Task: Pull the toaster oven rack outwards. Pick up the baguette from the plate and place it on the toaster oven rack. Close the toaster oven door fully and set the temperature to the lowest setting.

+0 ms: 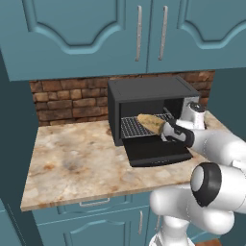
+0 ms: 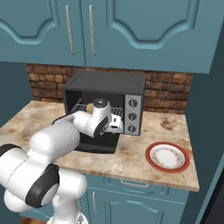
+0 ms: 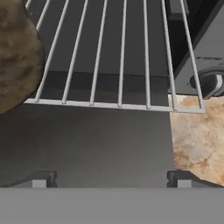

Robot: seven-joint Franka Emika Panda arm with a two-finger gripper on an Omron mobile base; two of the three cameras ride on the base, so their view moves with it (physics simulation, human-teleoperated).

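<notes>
The black toaster oven (image 1: 146, 96) stands on the counter with its door (image 1: 156, 151) folded down flat. Its wire rack (image 1: 133, 128) is pulled out over the door. The golden baguette (image 1: 150, 123) lies on the rack, and shows at the left of the hand view as the baguette (image 3: 17, 57). My gripper (image 1: 165, 132) hovers just right of the loaf, above the door. Its fingertips (image 3: 41, 179) stand wide apart, open with nothing between them, over the door (image 3: 87, 140) and just short of the rack's front edge (image 3: 118, 105). The white plate (image 2: 167, 157) with an orange-red rim sits bare, right of the oven.
Three knobs (image 2: 132, 116) line the silver control panel at the oven's right. A brick wall (image 1: 67, 101) backs the marble counter (image 1: 77, 158). Teal cabinets (image 1: 96, 33) hang overhead. The counter's front edge runs just below the open door.
</notes>
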